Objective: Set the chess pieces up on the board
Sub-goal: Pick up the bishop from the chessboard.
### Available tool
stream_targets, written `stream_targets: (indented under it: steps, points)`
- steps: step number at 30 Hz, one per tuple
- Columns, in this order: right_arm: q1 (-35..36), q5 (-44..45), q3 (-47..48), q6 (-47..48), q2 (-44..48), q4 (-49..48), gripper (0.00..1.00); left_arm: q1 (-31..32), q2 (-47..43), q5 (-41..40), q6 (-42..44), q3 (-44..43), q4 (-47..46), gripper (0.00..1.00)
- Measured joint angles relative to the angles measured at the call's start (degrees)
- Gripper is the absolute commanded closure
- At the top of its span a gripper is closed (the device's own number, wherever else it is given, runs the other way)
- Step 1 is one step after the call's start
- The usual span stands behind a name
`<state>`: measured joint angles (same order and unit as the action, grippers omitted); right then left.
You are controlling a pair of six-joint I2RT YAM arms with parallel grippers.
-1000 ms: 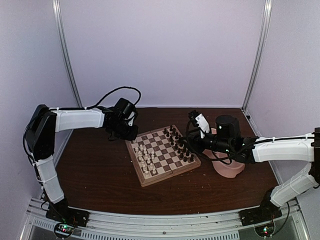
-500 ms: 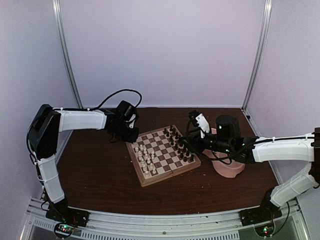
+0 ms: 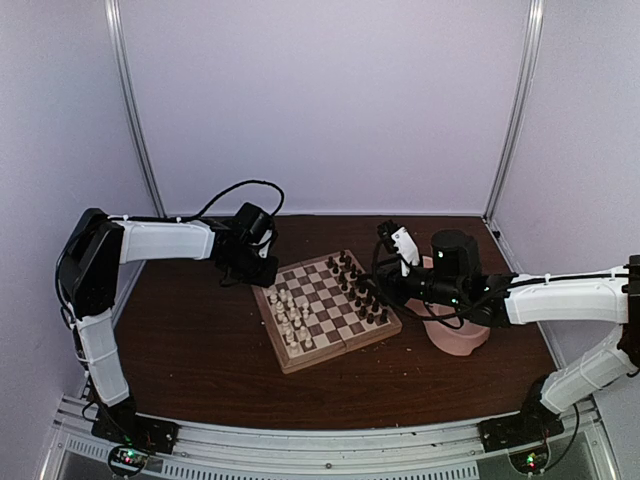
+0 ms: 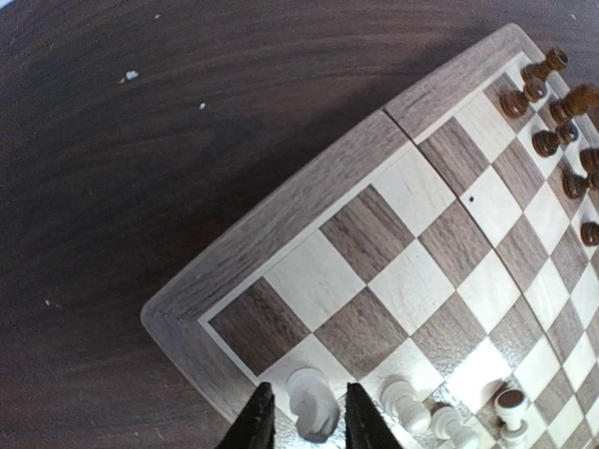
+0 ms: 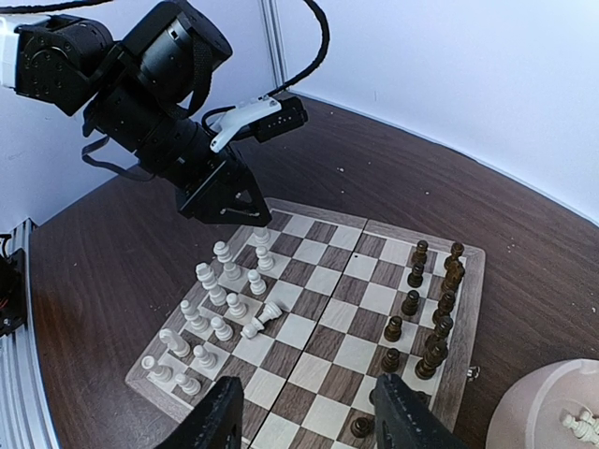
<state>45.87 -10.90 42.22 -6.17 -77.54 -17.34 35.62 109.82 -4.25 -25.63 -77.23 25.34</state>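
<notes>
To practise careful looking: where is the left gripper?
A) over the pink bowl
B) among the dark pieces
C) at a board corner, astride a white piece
C: the left gripper sits at the board's corner with a white piece between its jaws.

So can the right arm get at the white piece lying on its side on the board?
Probably yes: the right gripper hangs open over the board, with nothing standing between it and the toppled white piece. Upright white pieces crowd it closely, though.
</notes>
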Motion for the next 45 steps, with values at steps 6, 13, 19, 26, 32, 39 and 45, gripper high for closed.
stream_targets:
  steps: [6, 13, 19, 26, 32, 39, 45]
  points:
    - [0.0, 0.02, 0.98, -0.55, -0.76, 1.75, 0.55, 0.0, 0.0, 0.17, -0.15, 0.0, 0.2, 0.66]
    - [1.55, 3.61, 13.18, -5.57, -6.99, 14.51, 0.63, 0.0, -2.27, 0.66, -0.15, -0.02, 2.34, 0.63]
    - [5.4, 5.95, 19.89, -12.02, -10.82, 22.18, 0.64, 0.0, -10.64, 1.9, -0.2, 0.83, 3.23, 0.61]
    - [8.52, 8.41, 27.32, -16.59, -18.03, 29.03, 0.68, 0.0, -24.17, 2.01, -0.48, 7.52, 3.02, 0.58]
    - [10.08, 11.26, 34.86, -19.21, -25.51, 34.97, 0.7, 0.0, -34.69, 1.01, -1.29, 16.02, 3.26, 0.54]
    - [10.4, 13.94, 41.86, -21.42, -32.54, 40.37, 0.7, 0.0, -43.65, 0.66, -2.21, 21.46, 3.41, 0.54]
    - [10.43, 15.26, 47.21, -22.32, -38.56, 43.98, 0.7, 0.0, -46.8, 0.72, -2.56, 23.69, 3.52, 0.53]
